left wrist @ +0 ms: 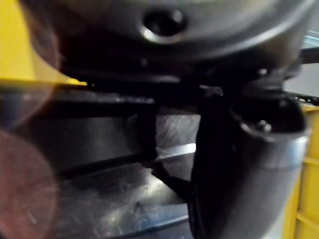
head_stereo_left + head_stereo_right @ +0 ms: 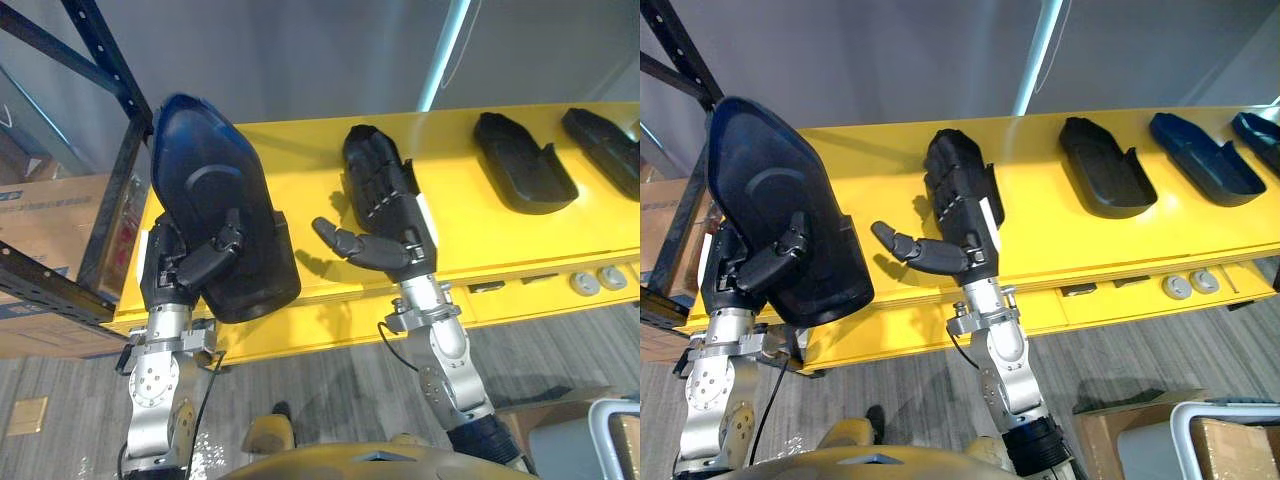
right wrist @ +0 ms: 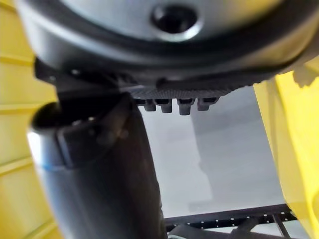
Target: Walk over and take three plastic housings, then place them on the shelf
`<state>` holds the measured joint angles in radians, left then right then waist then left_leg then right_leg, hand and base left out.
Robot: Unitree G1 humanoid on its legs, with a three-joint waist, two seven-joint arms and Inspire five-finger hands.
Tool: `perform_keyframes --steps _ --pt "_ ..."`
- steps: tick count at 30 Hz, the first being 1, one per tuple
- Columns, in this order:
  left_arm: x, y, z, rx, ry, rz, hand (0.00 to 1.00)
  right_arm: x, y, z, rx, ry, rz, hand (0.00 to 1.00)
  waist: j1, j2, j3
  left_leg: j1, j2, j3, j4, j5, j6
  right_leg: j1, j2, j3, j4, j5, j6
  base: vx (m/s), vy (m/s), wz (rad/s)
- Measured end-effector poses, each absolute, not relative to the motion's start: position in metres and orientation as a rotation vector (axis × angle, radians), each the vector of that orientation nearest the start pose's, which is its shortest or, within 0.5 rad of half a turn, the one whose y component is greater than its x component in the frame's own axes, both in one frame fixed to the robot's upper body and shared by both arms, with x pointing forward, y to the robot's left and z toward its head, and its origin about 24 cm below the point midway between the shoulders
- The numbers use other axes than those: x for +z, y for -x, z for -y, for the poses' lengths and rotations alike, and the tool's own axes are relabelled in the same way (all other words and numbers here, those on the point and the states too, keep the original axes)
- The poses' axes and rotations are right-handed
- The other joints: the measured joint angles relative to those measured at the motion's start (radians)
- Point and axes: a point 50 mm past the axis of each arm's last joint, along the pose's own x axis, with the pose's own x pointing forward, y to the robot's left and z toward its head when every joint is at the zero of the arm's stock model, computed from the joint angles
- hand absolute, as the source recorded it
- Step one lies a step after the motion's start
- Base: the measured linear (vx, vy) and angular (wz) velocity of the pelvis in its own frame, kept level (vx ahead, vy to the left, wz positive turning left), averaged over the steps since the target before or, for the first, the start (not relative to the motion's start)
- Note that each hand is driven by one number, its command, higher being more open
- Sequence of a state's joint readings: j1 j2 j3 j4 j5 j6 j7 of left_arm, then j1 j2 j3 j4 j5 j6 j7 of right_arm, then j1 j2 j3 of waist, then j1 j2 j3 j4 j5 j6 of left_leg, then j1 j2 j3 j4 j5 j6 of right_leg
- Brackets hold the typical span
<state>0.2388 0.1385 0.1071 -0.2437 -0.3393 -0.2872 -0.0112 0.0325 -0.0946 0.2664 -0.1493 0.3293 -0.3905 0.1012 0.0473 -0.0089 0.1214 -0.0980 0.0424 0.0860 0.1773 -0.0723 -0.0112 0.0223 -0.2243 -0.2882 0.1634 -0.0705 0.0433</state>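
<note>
My left hand (image 2: 190, 265) grips a large dark plastic housing (image 2: 215, 200) and holds it upright, raised at the left end of the yellow table (image 2: 300, 160). The thumb lies across its front. My right hand (image 2: 390, 215) hovers palm facing left over the table's middle, open and holding nothing, with its thumb out to the side. In the right wrist view its fingertips (image 3: 174, 104) are short and straight. Further housings lie on the table to the right: one black housing (image 2: 1105, 165), a dark blue housing (image 2: 1205, 158) and a third housing at the edge (image 2: 1260, 130).
A black metal shelf rack (image 2: 110, 150) stands at the left, right by the held housing, with a cardboard box (image 2: 50, 220) behind it. Cardboard boxes (image 2: 1200, 440) sit on the floor at the lower right. Round discs (image 2: 1190, 284) are on the table's lower shelf.
</note>
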Motion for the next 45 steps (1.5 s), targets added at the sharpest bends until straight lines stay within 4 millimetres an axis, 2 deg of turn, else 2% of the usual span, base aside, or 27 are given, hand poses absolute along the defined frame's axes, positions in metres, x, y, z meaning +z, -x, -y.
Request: perform_keyframes --steps 2,3,6,10,12,18,25,30,36,40,43,45 --pt "0.089 -0.199 -0.203 0.138 0.160 0.368 0.00 0.103 -0.227 0.114 0.322 -0.283 0.483 1.00 -0.007 -0.005 -0.009 -0.022 -0.025 -0.003 -0.002 0.011 0.010 0.027 0.005 0.043 -0.083 0.006 -0.002 -0.04 0.036 0.14" --pt "0.094 -0.199 -0.199 0.125 0.149 0.387 0.00 0.106 -0.227 0.116 0.328 -0.274 0.494 1.00 -0.011 -0.006 -0.010 -0.030 -0.028 -0.008 -0.005 0.018 0.009 0.028 0.004 0.043 -0.094 0.012 0.009 -0.04 0.014 0.23" --pt "0.104 -0.194 -0.194 0.118 0.097 0.426 0.00 0.116 -0.223 0.116 0.369 -0.251 0.536 1.00 -0.009 -0.002 -0.016 -0.012 -0.018 -0.003 -0.034 0.039 -0.002 0.034 0.011 0.035 -0.093 0.016 0.018 -0.09 -0.048 0.03" --pt "0.112 -0.184 -0.201 0.157 0.054 0.443 0.00 0.140 -0.210 0.117 0.411 -0.247 0.648 1.00 0.004 0.002 -0.041 0.022 -0.001 0.035 -0.097 0.048 -0.017 0.034 0.018 0.034 -0.095 0.009 0.039 -0.09 -0.077 -0.21" --pt "0.110 -0.182 -0.209 0.188 0.037 0.415 0.00 0.148 -0.202 0.118 0.427 -0.256 0.689 1.00 -0.004 0.005 -0.067 0.035 0.026 0.103 -0.108 0.054 -0.021 0.038 0.017 0.029 -0.096 0.011 0.051 -0.01 -0.039 -0.02" --pt "0.105 -0.182 -0.227 0.282 0.008 0.333 0.00 0.137 -0.196 0.119 0.444 -0.263 0.614 1.00 -0.022 0.000 -0.095 0.078 0.036 0.146 -0.167 0.085 -0.035 0.046 0.021 0.027 -0.095 0.014 0.055 -0.01 -0.011 -0.07" --pt "0.088 -0.216 -0.265 0.385 -0.073 0.192 0.00 0.128 -0.197 0.117 0.522 -0.211 0.524 1.00 -0.030 -0.001 -0.101 0.110 0.040 0.205 -0.196 0.098 -0.044 0.047 0.018 0.047 -0.092 0.018 0.060 0.01 0.016 -0.08" --pt "0.086 -0.247 -0.285 0.317 -0.044 0.112 0.00 0.122 -0.196 0.111 0.606 -0.230 0.470 1.00 -0.054 0.000 -0.102 0.113 0.042 0.230 -0.197 0.106 -0.044 0.027 0.017 0.065 -0.080 0.023 0.067 0.03 0.019 -0.11" --pt "0.088 -0.279 -0.296 0.217 0.095 0.023 0.00 0.109 -0.192 0.095 0.717 -0.242 0.379 1.00 -0.080 0.013 -0.102 0.125 0.042 0.251 -0.198 0.106 -0.046 0.020 0.016 0.084 -0.075 0.023 0.067 0.01 0.016 -0.10" --pt "0.067 -0.287 -0.292 0.161 0.170 -0.116 0.00 0.106 -0.189 0.087 0.775 -0.241 0.351 1.00 -0.084 0.037 -0.094 0.124 0.043 0.263 -0.199 0.106 -0.046 0.010 0.017 0.099 -0.069 0.023 0.067 -0.02 0.020 -0.10" --pt "0.048 -0.286 -0.296 0.203 0.193 -0.219 0.00 0.105 -0.188 0.083 0.791 -0.273 0.332 1.00 -0.098 0.052 -0.087 0.119 0.045 0.266 -0.199 0.106 -0.046 -0.002 0.018 0.101 -0.058 0.023 0.067 -0.02 0.008 -0.02" --pt "0.047 -0.288 -0.299 0.227 0.193 -0.229 0.00 0.105 -0.187 0.081 0.801 -0.288 0.327 1.00 -0.103 0.058 -0.083 0.113 0.045 0.265 -0.199 0.107 -0.045 -0.007 0.018 0.101 -0.057 0.023 0.067 -0.02 0.007 0.01"
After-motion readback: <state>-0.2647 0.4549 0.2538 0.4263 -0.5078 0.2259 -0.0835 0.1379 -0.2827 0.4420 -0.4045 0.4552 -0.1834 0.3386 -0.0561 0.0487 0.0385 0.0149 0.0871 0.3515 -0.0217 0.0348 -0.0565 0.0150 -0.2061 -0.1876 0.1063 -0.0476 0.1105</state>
